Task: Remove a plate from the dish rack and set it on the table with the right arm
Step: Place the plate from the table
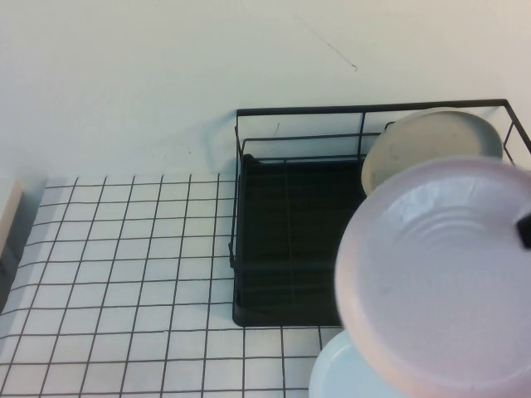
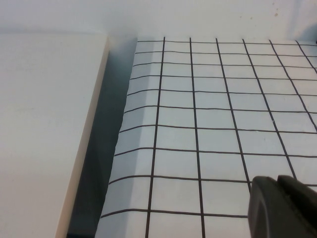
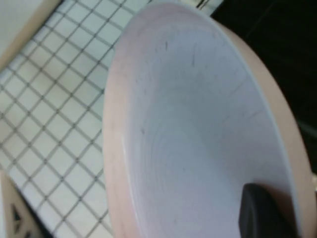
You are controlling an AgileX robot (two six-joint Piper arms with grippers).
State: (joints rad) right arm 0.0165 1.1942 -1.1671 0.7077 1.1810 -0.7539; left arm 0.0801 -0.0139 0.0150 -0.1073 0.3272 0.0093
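The pink plate (image 1: 440, 282) fills the lower right of the high view, lifted up. The right gripper (image 3: 265, 215) pinches its rim. Behind it sits the black dish rack (image 1: 282, 240) with a whitish plate (image 1: 427, 145). The left gripper (image 2: 282, 208) hangs low over the table (image 1: 124, 274); I cannot tell if it is open.

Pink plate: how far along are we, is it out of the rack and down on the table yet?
Partly. Done: the pink plate is lifted out of the dish rack, where a greyish-white plate stays. In hand: the right gripper holds it by the rim, raised and tilted, above a light blue plate. Left: setting it down on the table. The left gripper sits low over the grid, idle.
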